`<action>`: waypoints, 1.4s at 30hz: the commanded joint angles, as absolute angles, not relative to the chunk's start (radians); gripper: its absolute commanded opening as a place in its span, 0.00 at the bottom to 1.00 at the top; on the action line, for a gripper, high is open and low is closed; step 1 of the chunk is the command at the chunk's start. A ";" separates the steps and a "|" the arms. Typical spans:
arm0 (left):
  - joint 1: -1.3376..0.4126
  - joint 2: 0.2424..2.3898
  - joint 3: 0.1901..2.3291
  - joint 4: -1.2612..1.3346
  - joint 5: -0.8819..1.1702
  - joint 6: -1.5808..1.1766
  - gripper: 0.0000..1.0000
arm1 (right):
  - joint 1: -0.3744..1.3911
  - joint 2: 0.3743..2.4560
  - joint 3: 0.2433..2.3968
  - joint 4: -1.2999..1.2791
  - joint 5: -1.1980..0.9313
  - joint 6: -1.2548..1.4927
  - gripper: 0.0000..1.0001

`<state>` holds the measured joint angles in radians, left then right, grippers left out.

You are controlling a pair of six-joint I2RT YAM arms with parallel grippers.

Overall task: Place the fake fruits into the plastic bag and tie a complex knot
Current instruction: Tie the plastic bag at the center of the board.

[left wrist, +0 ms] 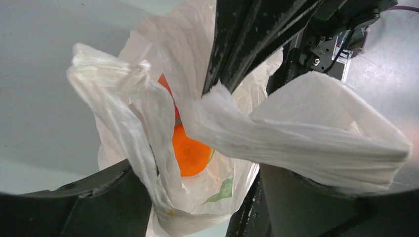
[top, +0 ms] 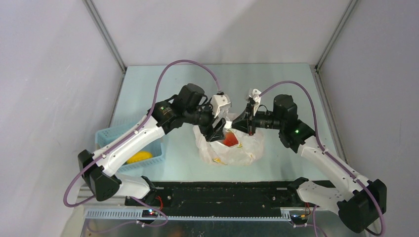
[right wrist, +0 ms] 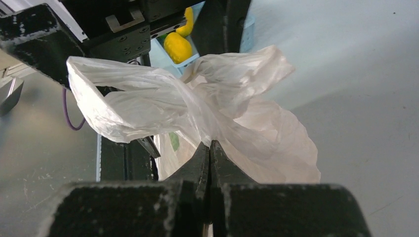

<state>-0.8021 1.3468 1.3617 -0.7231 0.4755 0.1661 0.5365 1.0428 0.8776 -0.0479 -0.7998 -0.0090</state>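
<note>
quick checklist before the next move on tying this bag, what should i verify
1. Grip of the right claw on the plastic bag: ok, shut on a pinch of plastic.
2. Opening of the left claw: ok, jaws apart, though a handle strip lies across one finger.
3. The orange fruit inside the bag: ok.
4. All fruits bagged: not ok, a yellow fruit lies in the blue basket.
5. A finished knot: cannot tell, the tails cross, but how they are wound is hidden.
</note>
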 commanded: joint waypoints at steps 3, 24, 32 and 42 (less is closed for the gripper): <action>-0.808 1.330 1.379 -0.687 0.510 0.154 0.83 | 0.596 1.067 0.948 -0.078 -0.766 -0.071 0.00; -0.808 1.262 1.230 -0.514 0.573 0.139 0.00 | 0.474 0.998 0.923 -0.092 -0.867 0.004 0.45; -0.808 1.230 1.186 -0.474 0.626 0.154 0.00 | 0.433 1.004 0.920 0.154 -0.861 0.344 0.66; -0.810 1.219 1.169 -0.452 0.641 0.156 0.00 | 0.523 1.069 0.919 0.259 -0.676 0.614 0.66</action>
